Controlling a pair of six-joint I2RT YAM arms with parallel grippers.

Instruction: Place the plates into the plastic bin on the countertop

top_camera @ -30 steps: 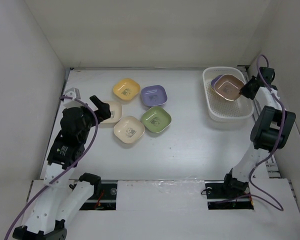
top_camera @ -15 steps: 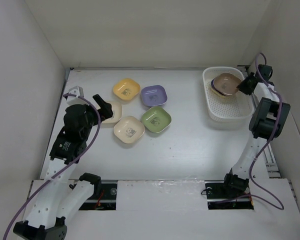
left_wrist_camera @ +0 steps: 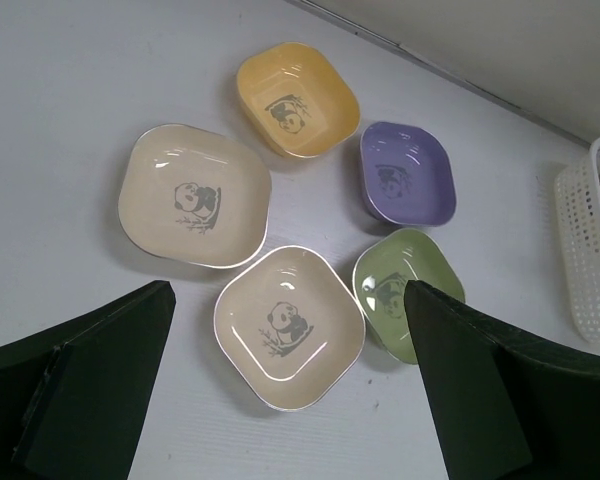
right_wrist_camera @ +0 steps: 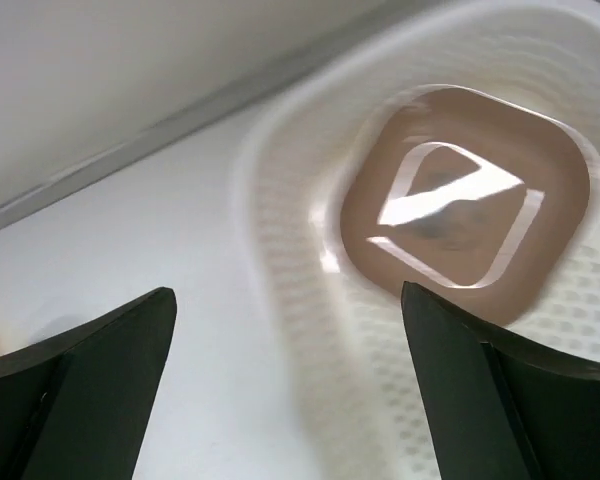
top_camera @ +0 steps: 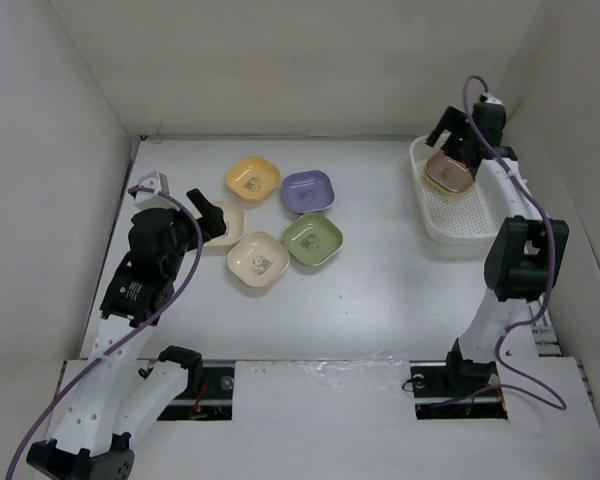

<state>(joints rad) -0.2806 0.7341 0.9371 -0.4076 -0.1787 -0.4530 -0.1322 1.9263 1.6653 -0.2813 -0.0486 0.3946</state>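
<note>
White countertop [top_camera: 380, 290], five plates [top_camera: 258, 258], brown plate [top_camera: 448, 173] in bin [top_camera: 462, 226], left fingers [left_wrist_camera: 90, 390] and right fingers [right_wrist_camera: 485, 400] spread wide, empty

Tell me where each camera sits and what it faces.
Top external: above and behind the robot, looking down on the countertop; left arm and right arm show.
Left wrist: over five plates, looking down; its spread fingers show.
Right wrist: over the plastic bin, facing the brown plate; spread fingers show.
Shared: all three see the plastic bin.

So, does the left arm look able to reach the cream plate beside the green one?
Probably yes: the left claw hangs open close by, and the cream plate lies uncovered, nothing stacked on it.
</note>
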